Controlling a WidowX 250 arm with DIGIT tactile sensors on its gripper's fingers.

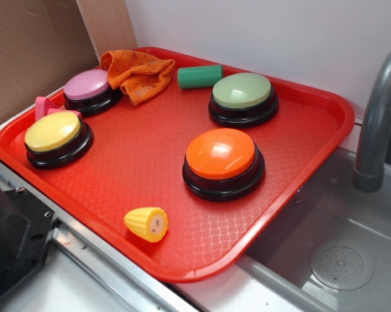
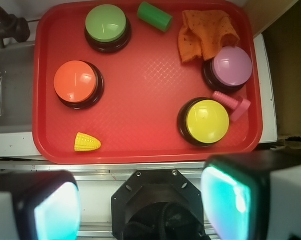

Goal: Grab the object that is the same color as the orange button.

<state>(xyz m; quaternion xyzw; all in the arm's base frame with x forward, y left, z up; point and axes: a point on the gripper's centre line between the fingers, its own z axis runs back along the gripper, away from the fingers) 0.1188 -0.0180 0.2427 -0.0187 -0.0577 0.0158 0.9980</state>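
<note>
Orange cloth (image 1: 138, 75) at tray (image 1: 293, 188) corner (crowded)

a red tray (image 1: 312, 104) holds green (image 1: 242, 91), pink (image 1: 87, 84) and yellow buttons (image 1: 52, 130), a green cylinder (image 1: 199, 76), a toy corn (image 1: 147, 224) and a pink block (image 1: 43, 106); sink (image 1: 332, 247) beside.

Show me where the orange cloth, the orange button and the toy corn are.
Orange cloth (image 1: 138, 75), exterior view, middle of the crumpled fabric.
Orange button (image 1: 221, 153), exterior view, top of the dome.
Toy corn (image 2: 87, 142), wrist view, middle of the cob.
</note>
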